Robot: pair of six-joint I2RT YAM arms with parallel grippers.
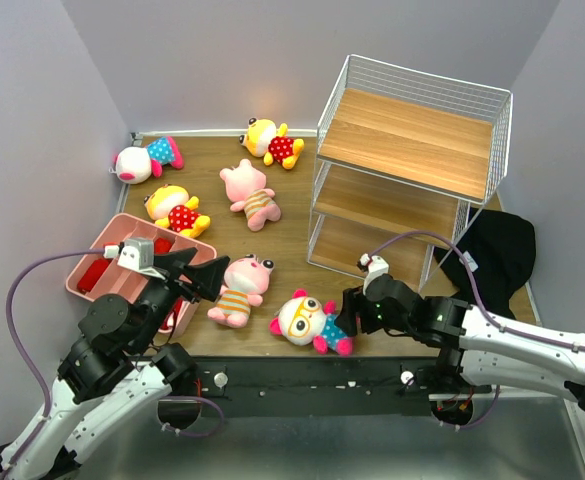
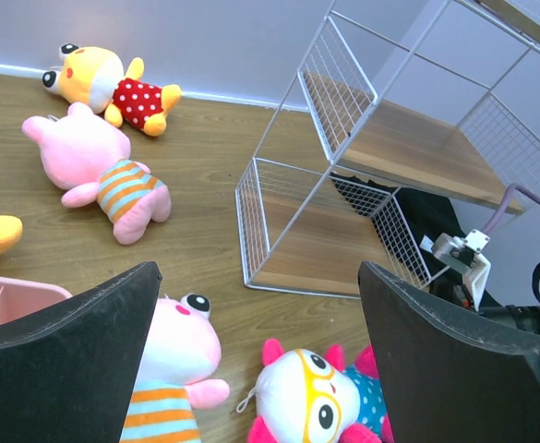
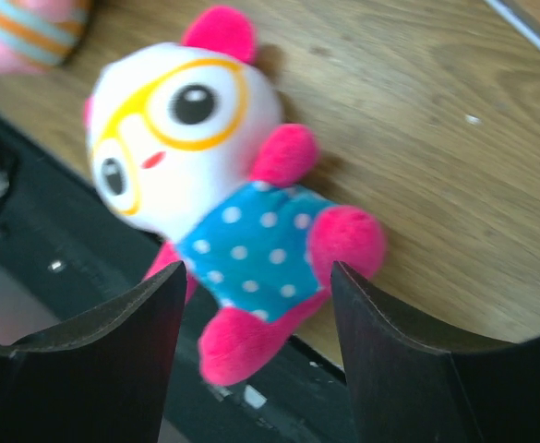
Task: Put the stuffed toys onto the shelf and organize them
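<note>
A white-faced toy with yellow glasses (image 1: 307, 322) lies at the table's front edge. My right gripper (image 1: 347, 310) is open, and in the right wrist view (image 3: 256, 314) the toy's blue dotted belly (image 3: 256, 245) lies between the fingers. My left gripper (image 1: 197, 275) is open and empty above a striped pink pig (image 1: 240, 288), which also shows in the left wrist view (image 2: 173, 369). A second pig (image 1: 250, 195), two yellow toys (image 1: 270, 141) (image 1: 176, 211) and another white-faced toy (image 1: 144, 160) lie on the table. The shelf (image 1: 407, 175) stands at the right with bare boards.
A pink divided tray (image 1: 112, 250) sits at the left, under the left arm. A black cloth (image 1: 497, 250) lies right of the shelf. Walls close in at the back and both sides. A black rail (image 1: 302, 375) runs along the table's front edge.
</note>
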